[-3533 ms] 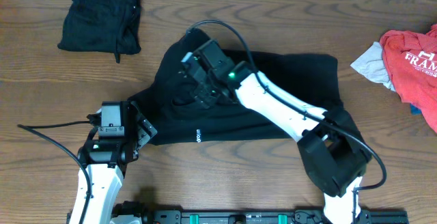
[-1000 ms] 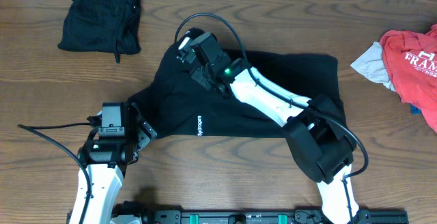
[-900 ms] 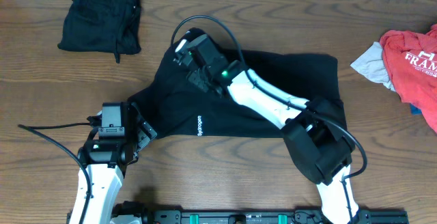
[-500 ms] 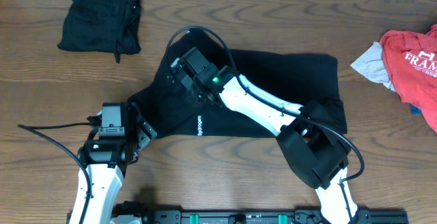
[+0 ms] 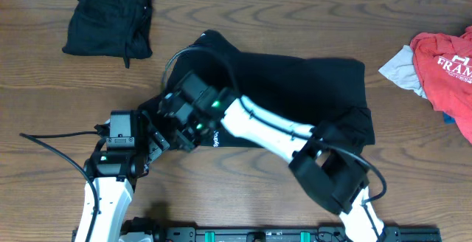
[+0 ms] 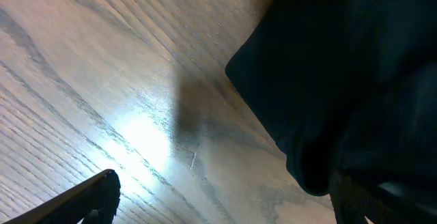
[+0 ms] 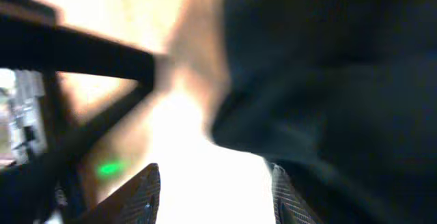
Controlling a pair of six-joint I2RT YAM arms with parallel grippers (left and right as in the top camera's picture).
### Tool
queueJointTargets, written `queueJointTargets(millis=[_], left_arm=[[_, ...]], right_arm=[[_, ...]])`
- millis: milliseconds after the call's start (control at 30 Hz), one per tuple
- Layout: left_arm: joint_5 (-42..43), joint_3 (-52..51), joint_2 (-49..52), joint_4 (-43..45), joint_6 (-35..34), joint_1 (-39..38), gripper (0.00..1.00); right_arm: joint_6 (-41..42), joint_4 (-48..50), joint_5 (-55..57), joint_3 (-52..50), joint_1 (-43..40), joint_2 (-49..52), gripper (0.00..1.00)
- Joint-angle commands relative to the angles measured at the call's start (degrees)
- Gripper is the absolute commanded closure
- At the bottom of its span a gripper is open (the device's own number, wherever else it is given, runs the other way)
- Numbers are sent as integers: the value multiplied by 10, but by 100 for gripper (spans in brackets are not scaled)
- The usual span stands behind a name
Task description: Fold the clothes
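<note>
A black top lies spread across the middle of the table, with white lettering near its front hem. My right gripper reaches over it to its lower left corner. In the right wrist view the right gripper is open. The gap between its fingers is bright and bare, and black fabric lies against the right-hand finger. Just left of that corner, my left gripper hovers over the wood. It stands wide open, and the garment's edge overlaps its right side.
A folded black garment lies at the back left. A red tee with white letters and a light grey piece are heaped at the right edge. A black cable trails left from the left arm.
My right gripper swept from the garment's upper left down to its lower left corner, close to the left gripper, and its jaws narrowed a little. The left arm has not moved.
</note>
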Motion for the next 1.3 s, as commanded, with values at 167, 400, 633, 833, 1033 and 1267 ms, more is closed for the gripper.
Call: queueJointTargets(millis=[167, 400, 633, 833, 1033, 1267], left_arm=[[-8, 8, -4, -21, 6, 4, 2], [-38, 8, -17, -23, 6, 9, 2], [-144, 8, -75, -48, -61, 66, 2], [-143, 8, -116, -56, -67, 125, 2], [-143, 8, -121, -76, -67, 150, 2], [-143, 8, -120, -77, -67, 150, 2]], right_arm=[[52, 16, 36, 10, 29, 15, 53], [64, 83, 40, 10, 2, 16, 53], [74, 100, 41, 10, -11, 32, 57], [87, 101, 5, 10, -10, 68, 60], [112, 83, -28, 10, -9, 92, 65], [90, 85, -30, 19, -7, 75, 63]])
